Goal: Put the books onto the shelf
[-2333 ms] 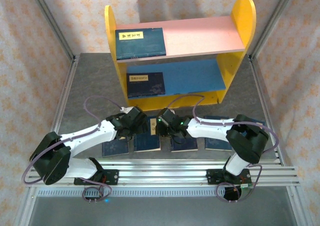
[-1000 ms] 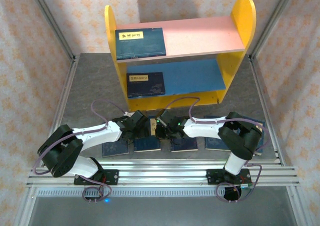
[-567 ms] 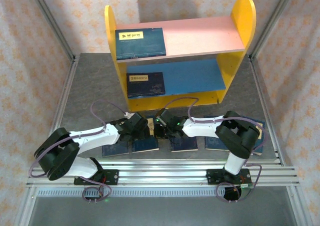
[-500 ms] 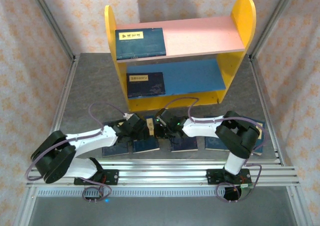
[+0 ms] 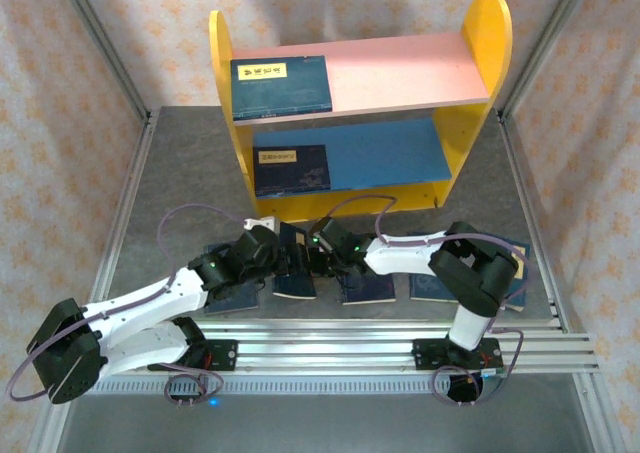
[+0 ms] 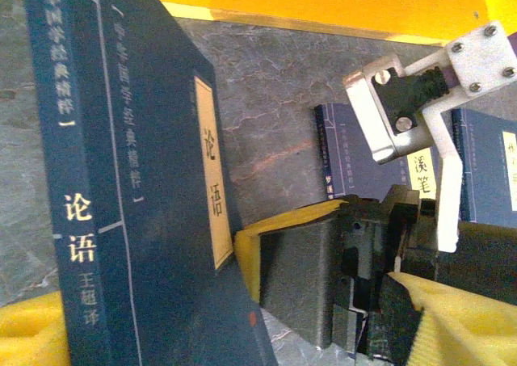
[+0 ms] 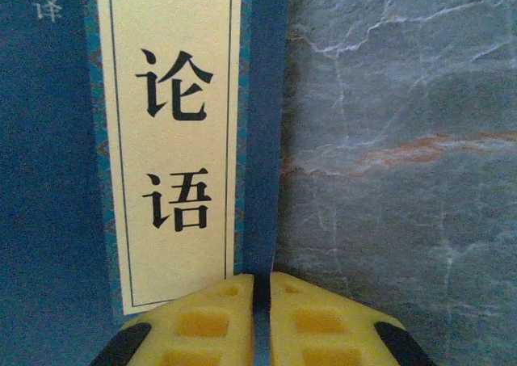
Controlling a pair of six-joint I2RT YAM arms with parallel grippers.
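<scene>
Plainly, the right fingers (image 7: 202,321) clamped the thin navy book (image 7: 48,180) beside its yellow label (image 7: 170,140); the left fingers (image 6: 460,326) gaped.

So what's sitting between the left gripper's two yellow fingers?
The left wrist view shows a tilted navy book there, with the right gripper clamped on its edge, over grey table.

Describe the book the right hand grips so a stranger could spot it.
Before the yellow shelf, navy books lie in a row along the near edge of the table. The second book from the left is it: alone tipped up, pinched by the right hand, its neighbours flat.
</scene>
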